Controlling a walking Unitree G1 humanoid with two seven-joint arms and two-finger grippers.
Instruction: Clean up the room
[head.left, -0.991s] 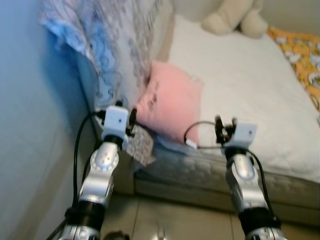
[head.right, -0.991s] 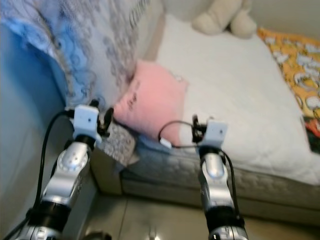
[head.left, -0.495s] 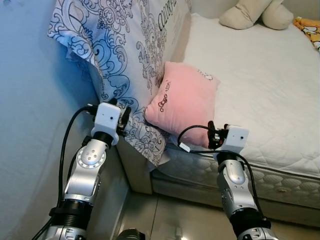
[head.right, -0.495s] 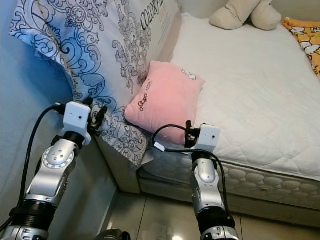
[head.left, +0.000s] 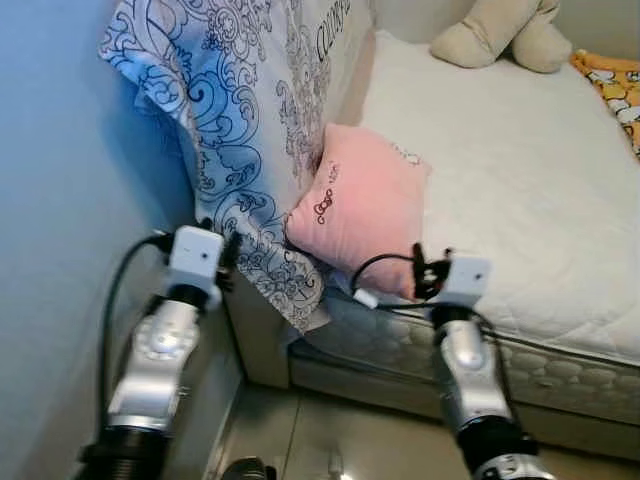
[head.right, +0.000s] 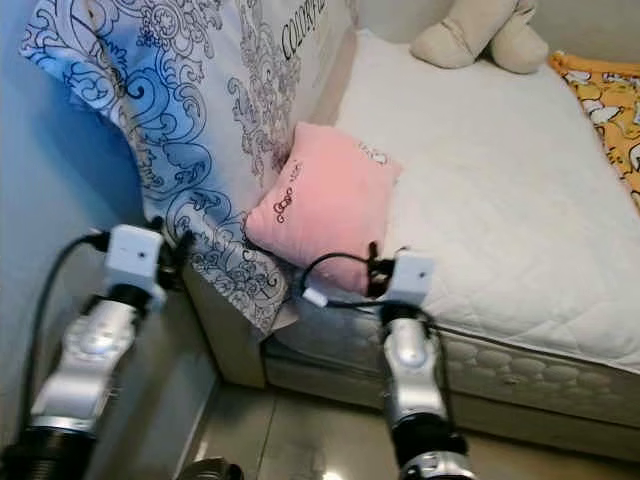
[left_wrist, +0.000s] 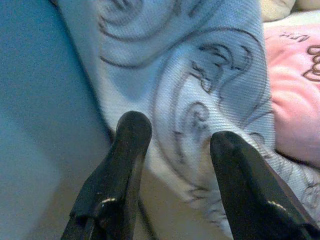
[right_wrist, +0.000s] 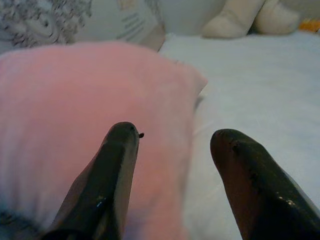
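— Status of the pink pillow (head.left: 365, 210)?
— It leans against the patterned cushion (head.left: 255, 120) at the bed's (head.left: 520, 180) near left corner. My right gripper (right_wrist: 172, 145) is spread before it, holding nothing; my left gripper (left_wrist: 172, 142) is spread at the cushion's lower edge. Step in hand: approach.
— Next?
— Advance, clamp the pillow's edge. The plush toy (head.left: 500, 35) is cut off at the far end

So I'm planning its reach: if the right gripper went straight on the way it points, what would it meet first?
Most likely the soft pink square cushion on the white quilted mattress; the open right gripper points at the cushion's edge, though depth is unclear.
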